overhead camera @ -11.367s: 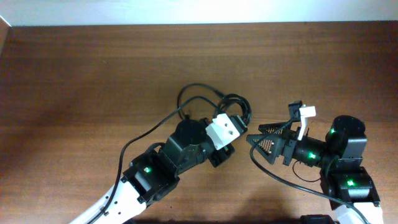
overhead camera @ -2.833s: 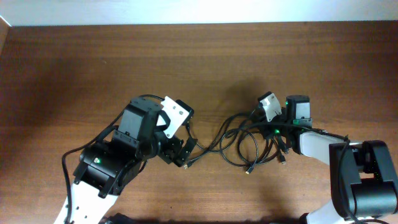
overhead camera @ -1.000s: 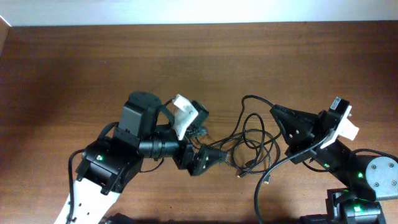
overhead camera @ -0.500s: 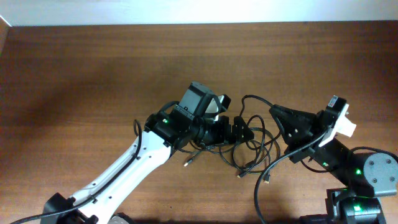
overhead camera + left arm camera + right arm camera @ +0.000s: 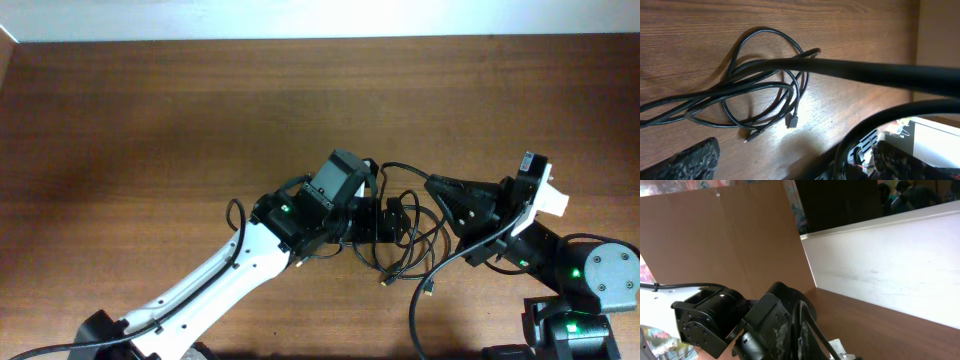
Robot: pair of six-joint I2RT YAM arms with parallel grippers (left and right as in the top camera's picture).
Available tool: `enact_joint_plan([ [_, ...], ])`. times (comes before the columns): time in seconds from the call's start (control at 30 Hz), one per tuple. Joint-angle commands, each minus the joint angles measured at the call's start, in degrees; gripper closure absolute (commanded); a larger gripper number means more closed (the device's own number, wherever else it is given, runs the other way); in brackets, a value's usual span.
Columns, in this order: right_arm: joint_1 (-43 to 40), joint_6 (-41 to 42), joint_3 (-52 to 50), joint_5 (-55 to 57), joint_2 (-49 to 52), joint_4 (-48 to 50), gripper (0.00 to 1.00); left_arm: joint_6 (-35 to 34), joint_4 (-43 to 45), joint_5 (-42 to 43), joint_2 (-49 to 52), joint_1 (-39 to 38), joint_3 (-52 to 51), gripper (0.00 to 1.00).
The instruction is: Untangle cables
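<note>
left gripper: lowered toward the loops of the cables and opened | right gripper: drawn off the cables, now just beyond the left gripper's tips

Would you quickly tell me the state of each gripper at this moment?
Left gripper: open, fingers apart over the thin black looped cables.
Right gripper: closed.
</note>
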Motion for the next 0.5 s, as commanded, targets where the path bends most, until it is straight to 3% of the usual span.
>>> enact_joint_plan([
  [0.0, 0.3, 0.7, 0.6, -1.2, -0.3, 0.4, 0.96, -0.1, -2.1, -5.1, -0.2, -0.1, -0.1, 0.01],
  [0.23, 0.2, 0.6, 0.6, -1.1, -0.3, 0.4, 0.96, -0.1, -26.0, -22.0, -0.2, -0.1, -0.1, 0.01],
  [0.37, 0.2, 0.6, 0.6, -1.1, -0.3, 0.4, 0.96, -0.1, -34.8, -29.4, -0.2, -0.1, -0.1, 0.01],
  [0.47, 0.2, 0.6, 0.6, -1.1, -0.3, 0.4, 0.96, -0.3, -36.6, -31.3, -0.3, 1.1, 0.0, 0.01],
])
